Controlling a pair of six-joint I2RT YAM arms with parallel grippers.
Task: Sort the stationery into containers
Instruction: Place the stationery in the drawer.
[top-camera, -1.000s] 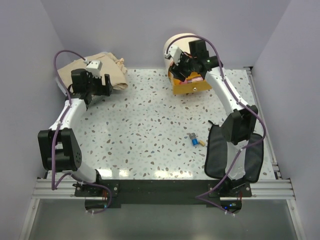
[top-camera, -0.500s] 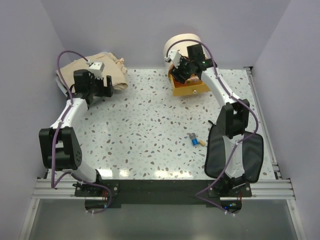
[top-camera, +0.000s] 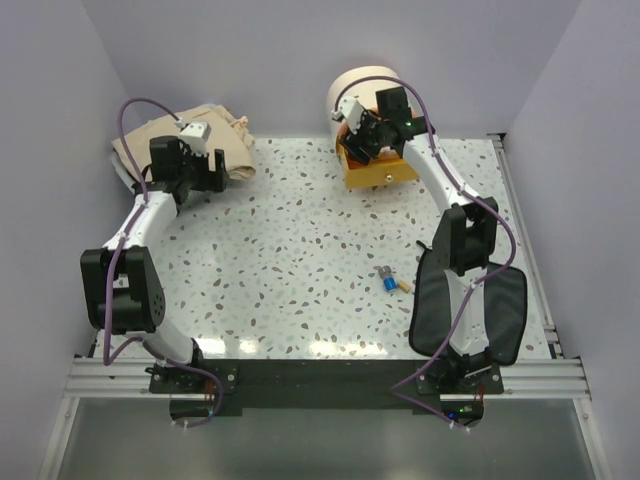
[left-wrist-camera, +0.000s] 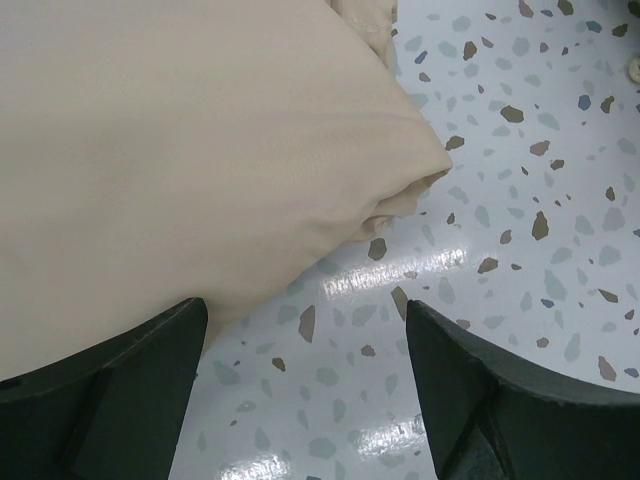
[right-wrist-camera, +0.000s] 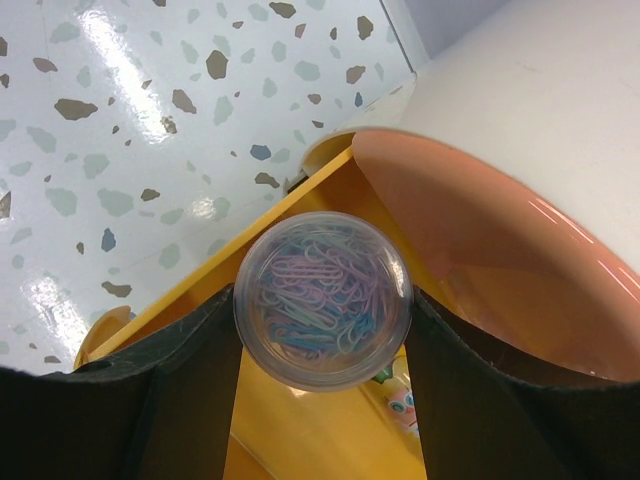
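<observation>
My right gripper is shut on a small clear round pot of coloured paper clips, held between both fingers just above the open orange drawer. The drawer sticks out from the cream cylindrical box at the back; the box's side fills the upper right of the right wrist view. A pink-and-white item lies in the drawer under the pot. Small blue and yellow pieces lie on the table next to the black pouch. My left gripper is open and empty.
A crumpled beige cloth lies at the back left; its folded edge sits just beyond my left gripper, over speckled tabletop. Walls enclose the table on three sides.
My right gripper has lowered the pot toward the drawer. The left gripper has shifted slightly toward the cloth.
</observation>
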